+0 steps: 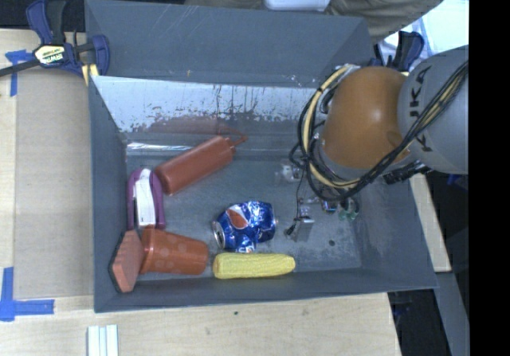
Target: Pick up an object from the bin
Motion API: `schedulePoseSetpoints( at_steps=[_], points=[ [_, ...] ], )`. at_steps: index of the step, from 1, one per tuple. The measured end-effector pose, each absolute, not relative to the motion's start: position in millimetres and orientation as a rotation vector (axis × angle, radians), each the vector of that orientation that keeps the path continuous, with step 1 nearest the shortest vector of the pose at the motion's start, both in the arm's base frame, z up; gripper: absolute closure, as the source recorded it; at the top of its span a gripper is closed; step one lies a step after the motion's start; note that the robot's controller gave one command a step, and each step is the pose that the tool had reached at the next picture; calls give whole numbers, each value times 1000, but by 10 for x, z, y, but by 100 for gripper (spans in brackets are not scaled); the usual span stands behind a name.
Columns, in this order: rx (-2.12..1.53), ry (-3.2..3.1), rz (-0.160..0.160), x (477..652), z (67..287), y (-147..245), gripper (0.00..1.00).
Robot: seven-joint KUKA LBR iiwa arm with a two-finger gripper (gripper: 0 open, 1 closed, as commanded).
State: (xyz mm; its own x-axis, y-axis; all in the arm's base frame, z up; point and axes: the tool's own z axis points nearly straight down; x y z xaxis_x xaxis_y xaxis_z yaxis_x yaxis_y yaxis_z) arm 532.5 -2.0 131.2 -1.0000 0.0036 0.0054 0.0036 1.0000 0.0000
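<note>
My gripper [304,221] hangs low over the bin floor at centre right, beneath the arm's orange dome. Just to its left lies a crushed blue soda can [245,226], a small gap apart from it. A yellow corn cob [253,266] rests along the front wall, below the can and left of the gripper. Nothing shows between the gripper's tips.
A red squeeze bottle [196,163] lies slanted near the back. A purple and white item [145,199], a red-brown cup on its side [172,252] and a brown wedge [125,260] crowd the front left corner. The orange dome and cables hide the bin's right part.
</note>
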Motion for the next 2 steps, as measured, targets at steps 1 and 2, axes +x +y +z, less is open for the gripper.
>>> schedulePoseSetpoints(
  at_steps=[1,2],
  points=[
    [-6,-3145,0,5344,1358,-21,0],
    [101,-3145,-3,5550,706,864,0]
  ],
)
